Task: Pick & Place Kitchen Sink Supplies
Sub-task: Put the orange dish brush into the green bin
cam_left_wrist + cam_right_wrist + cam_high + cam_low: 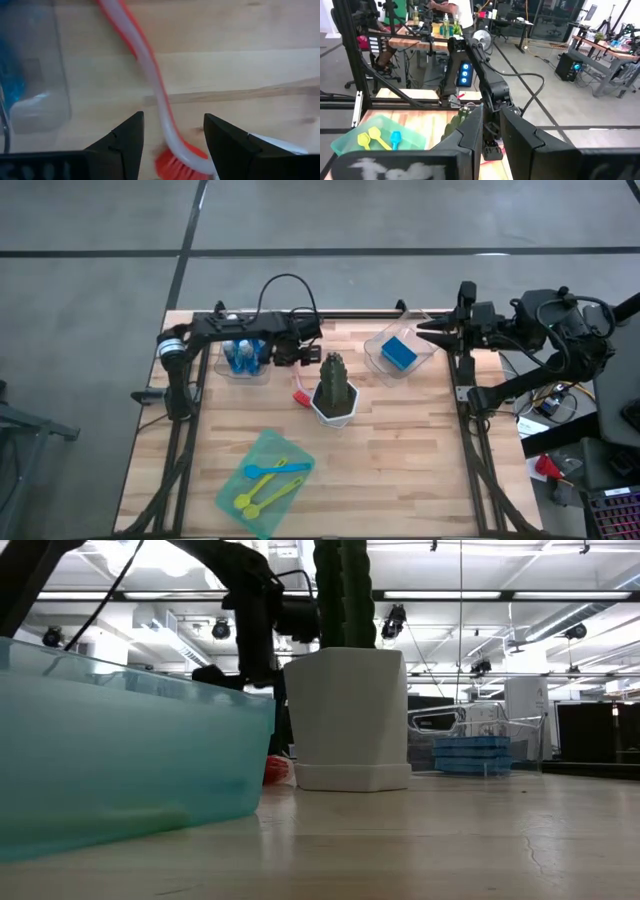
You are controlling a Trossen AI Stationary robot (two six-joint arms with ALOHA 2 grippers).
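While the left gripper (293, 362) hangs just above the table with its fingers (122, 140) about half open, one red brush (150, 80) lies on the wood between them, its white-backed handle running away from the gripper and its bristles nearest the camera; nothing is clamped. Just left of that gripper, one clear bin (245, 370) holds the blue bottles (243, 356), packed too tight to count. Toward the table's front lies one green bin (262, 481) carrying three spoons: one blue spoon (272, 469) and two lime or yellow spoons (262, 495). At the middle stands one cactus (334, 379) in a white pot (347, 720), the red brush's head just beside its left side. Right of it, a second clear bin (398, 357) holds blue sponges (471, 754), stacked. The right gripper (424, 332) waits at the table's back right edge, fingers (472, 132) nearly together, holding nothing. No writing is readable.
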